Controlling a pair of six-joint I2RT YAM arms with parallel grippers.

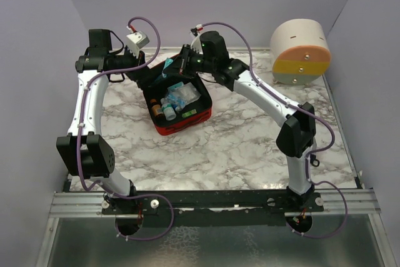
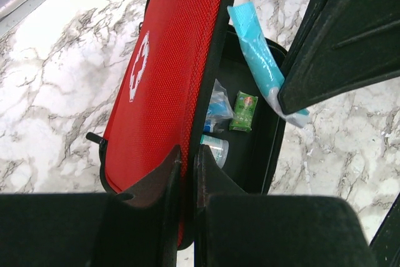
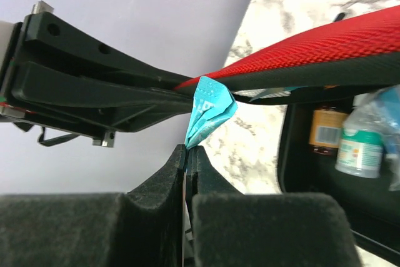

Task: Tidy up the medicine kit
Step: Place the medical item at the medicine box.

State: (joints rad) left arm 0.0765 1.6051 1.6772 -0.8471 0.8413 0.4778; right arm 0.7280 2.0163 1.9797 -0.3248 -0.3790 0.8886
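The red medicine kit [image 1: 185,123] lies open in the middle of the table, black inside, with bottles and packets in its tray. My left gripper [image 1: 142,72] is shut on the edge of the raised lid [image 2: 169,73], which shows its white cross, and holds it upright; its jaws [image 2: 187,154] pinch the rim. My right gripper [image 1: 181,67] is shut on one end of a teal packet [image 3: 209,112], held above the kit's back edge. The packet also shows in the left wrist view [image 2: 259,60]. The right gripper [image 3: 187,149] sits just beside the lid [image 3: 325,48].
A round cream, orange, yellow and grey drawer container [image 1: 300,51] stands at the back right. Inside the kit are a small green packet [image 2: 244,110], a clear plastic bag, a white bottle [image 3: 357,148] and an amber bottle [image 3: 325,129]. Purple walls enclose the table.
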